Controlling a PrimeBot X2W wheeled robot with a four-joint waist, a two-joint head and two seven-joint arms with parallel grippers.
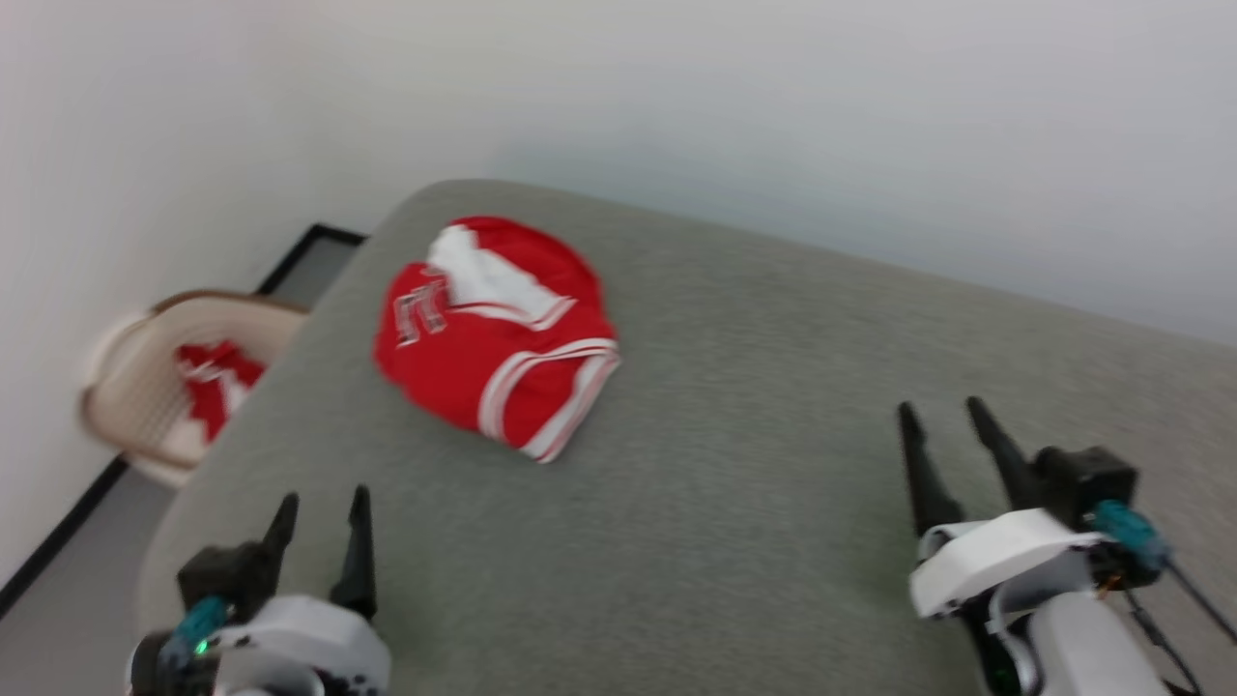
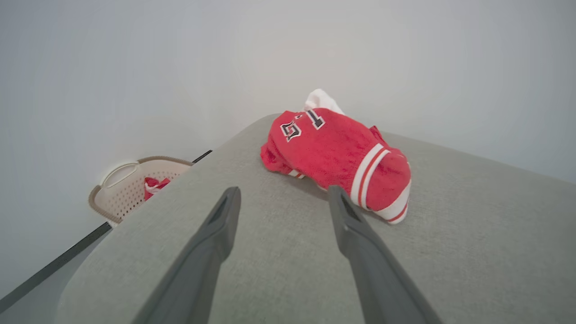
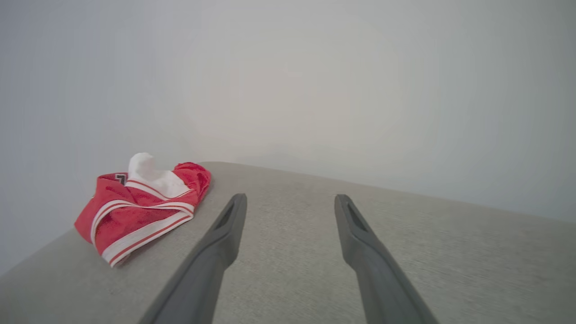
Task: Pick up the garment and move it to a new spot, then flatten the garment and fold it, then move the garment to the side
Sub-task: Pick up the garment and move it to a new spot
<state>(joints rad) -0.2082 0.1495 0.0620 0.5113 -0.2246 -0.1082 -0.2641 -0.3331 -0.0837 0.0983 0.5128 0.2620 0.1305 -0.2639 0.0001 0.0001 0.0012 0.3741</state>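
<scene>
The garment (image 1: 493, 333) lies crumpled in a heap on the grey surface (image 1: 754, 483), near its far left corner. The left gripper (image 1: 324, 495) hovers at the near left edge. Its fingers are spread apart and empty, pointing toward the garment ahead. The right gripper (image 1: 940, 406) reaches out over the right side, well apart from the garment, fingers likewise parted and holding nothing. A basket (image 1: 145, 387) stands on the floor past the left edge.
</scene>
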